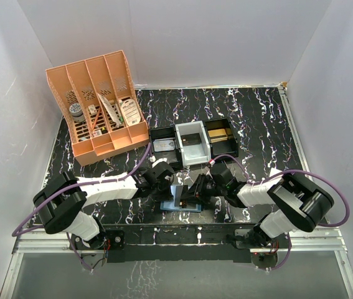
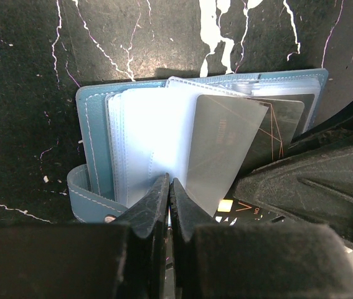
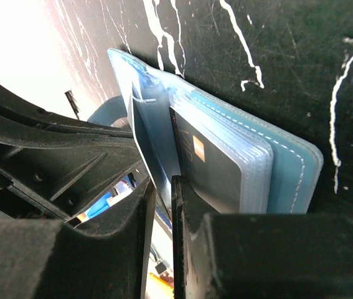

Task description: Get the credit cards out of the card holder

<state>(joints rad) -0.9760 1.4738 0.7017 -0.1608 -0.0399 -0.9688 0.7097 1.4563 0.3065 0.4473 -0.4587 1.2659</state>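
Note:
The teal card holder lies open on the black marbled table, near the front edge between both arms. My left gripper is shut on a clear pocket page of the holder at its near edge. My right gripper is shut on a dark credit card that stands tilted, partly out of a pocket. In the left wrist view this card looks grey and glossy. A second black card with a gold chip sits in the pockets behind it. In the top view the two grippers meet over the holder.
An orange desk organizer stands at the back left. A row of black and white trays sits just behind the holder. White walls enclose the table on three sides. The metal front rail runs by the arm bases.

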